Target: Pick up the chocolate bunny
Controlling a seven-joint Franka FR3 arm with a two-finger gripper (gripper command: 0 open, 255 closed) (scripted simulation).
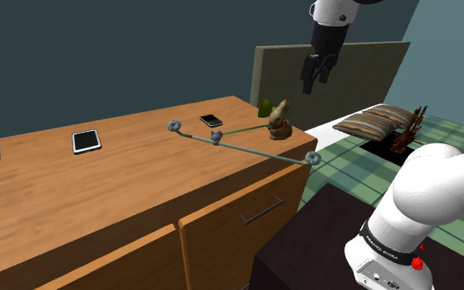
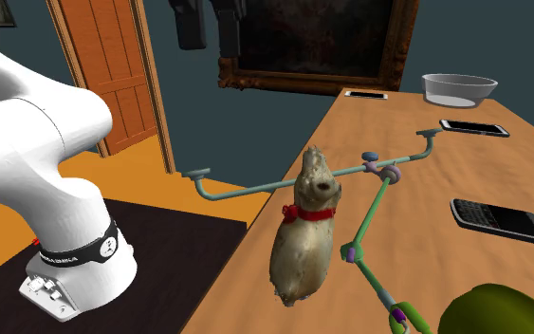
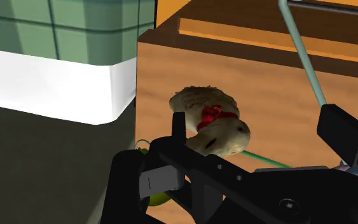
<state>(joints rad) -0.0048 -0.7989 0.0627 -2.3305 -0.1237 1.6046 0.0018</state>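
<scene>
The chocolate bunny (image 1: 279,121) is a brownish figure with a red bow, standing upright near the wooden counter's (image 1: 123,177) far corner. In the second exterior view the bunny (image 2: 304,228) stands close to the counter's edge. My gripper (image 1: 315,82) hangs well above it, off towards the shoulder view's right, open and holding nothing. From the second exterior view the gripper (image 2: 210,43) is at the top, its two fingers apart. In the wrist view the bunny (image 3: 209,127) lies below, between the black fingers (image 3: 349,137).
A grey-green jointed rod frame (image 1: 238,144) lies beside the bunny, and a green object (image 2: 487,308) sits next to it. Phones (image 1: 211,120) (image 1: 86,141) and a bowl (image 2: 458,88) are farther along the counter. Past the corner stand an upright panel (image 1: 345,70) and a striped cushion (image 1: 378,122).
</scene>
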